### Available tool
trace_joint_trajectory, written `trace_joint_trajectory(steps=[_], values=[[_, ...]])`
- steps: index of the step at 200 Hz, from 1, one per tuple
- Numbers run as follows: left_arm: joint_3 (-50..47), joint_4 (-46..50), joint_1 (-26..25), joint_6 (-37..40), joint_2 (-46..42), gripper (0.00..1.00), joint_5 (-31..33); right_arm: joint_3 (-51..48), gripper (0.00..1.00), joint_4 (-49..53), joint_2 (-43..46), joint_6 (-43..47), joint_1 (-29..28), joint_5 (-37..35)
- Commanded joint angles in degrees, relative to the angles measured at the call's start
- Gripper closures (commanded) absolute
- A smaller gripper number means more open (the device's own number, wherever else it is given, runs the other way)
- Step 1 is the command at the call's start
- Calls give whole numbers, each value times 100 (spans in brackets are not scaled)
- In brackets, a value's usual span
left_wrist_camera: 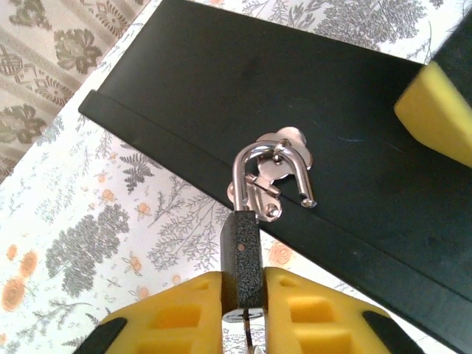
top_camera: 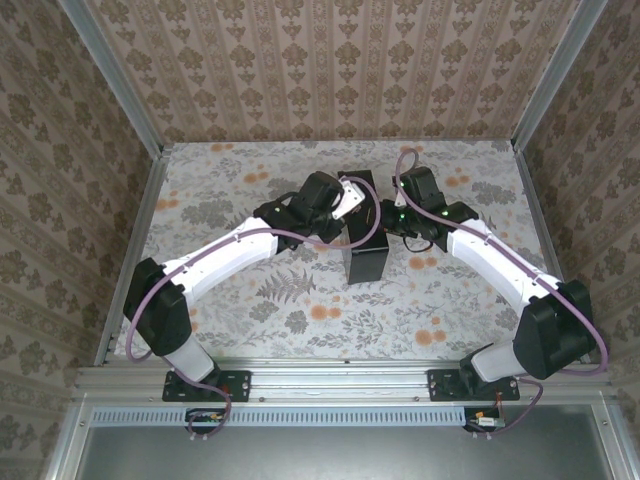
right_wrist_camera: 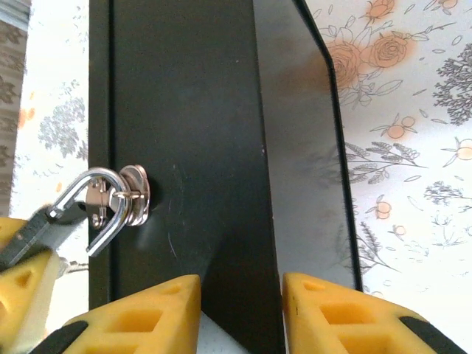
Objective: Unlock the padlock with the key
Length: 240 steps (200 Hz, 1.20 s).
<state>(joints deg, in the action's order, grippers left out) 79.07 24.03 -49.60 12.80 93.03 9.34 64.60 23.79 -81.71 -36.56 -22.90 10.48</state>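
Left gripper (left_wrist_camera: pixel 243 289): moulded yellow fingers (left_wrist_camera: pixel 184 313) pinched tight on padlock (left_wrist_camera: pixel 242 247), its dark pebbled body upright between them. Shiny curved shackle (left_wrist_camera: pixel 258 158) sprung, free end loose, hooked through silvery hasp fitting (left_wrist_camera: pixel 289 137) on smooth black box (left_wrist_camera: pixel 221 81) just ahead of fingertips. Thin sliver under lock base, maybe key (left_wrist_camera: pixel 248 338), too small to tell. Right gripper (right_wrist_camera: pixel 242 299): fingers apart astride box edge; gripping or not, can't tell.
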Motion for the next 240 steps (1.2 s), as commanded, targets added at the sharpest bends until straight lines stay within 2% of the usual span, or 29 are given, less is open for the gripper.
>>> trace_joint_trajectory(steps=[1,20,46,65,85,97,113,122,134,185,208,240], values=[[30,-120,-119,-139,-218,66,-277,-220,65,-315,71,-371,104,304],[-213,-217,-39,-546,-345,53,-770,-204,65,-337,146,-399,161,326],[-510,-447,418,-1388,-780,51,-1885,-111,65,-244,156,-335,206,328],[-735,-838,938,-2322,-1189,45,-2871,-78,65,-230,161,-308,215,324],[-952,-1307,1508,-3324,-1470,44,-3738,-70,65,-233,143,-307,215,296],[-1146,-1633,1877,-4076,-1495,43,-4152,-72,65,-251,124,-308,213,297],[-1584,-2588,2310,-5390,-1318,40,-4979,-75,65,-283,104,-339,215,304],[-1881,-3314,2603,-6266,-1124,43,-5233,-78,65,-302,95,-359,211,308],[-2138,-4092,2711,-7205,-851,45,-5484,-62,65,-293,94,-361,215,297],[-2802,-6767,2391,-10262,274,44,-4984,-70,64,-271,104,-387,215,270],[-2960,-7349,1975,-10954,571,43,-4668,-38,65,-217,133,-359,215,255],[-3188,-8391,1784,-11671,939,37,-4336,-40,64,-119,161,-300,215,191]])
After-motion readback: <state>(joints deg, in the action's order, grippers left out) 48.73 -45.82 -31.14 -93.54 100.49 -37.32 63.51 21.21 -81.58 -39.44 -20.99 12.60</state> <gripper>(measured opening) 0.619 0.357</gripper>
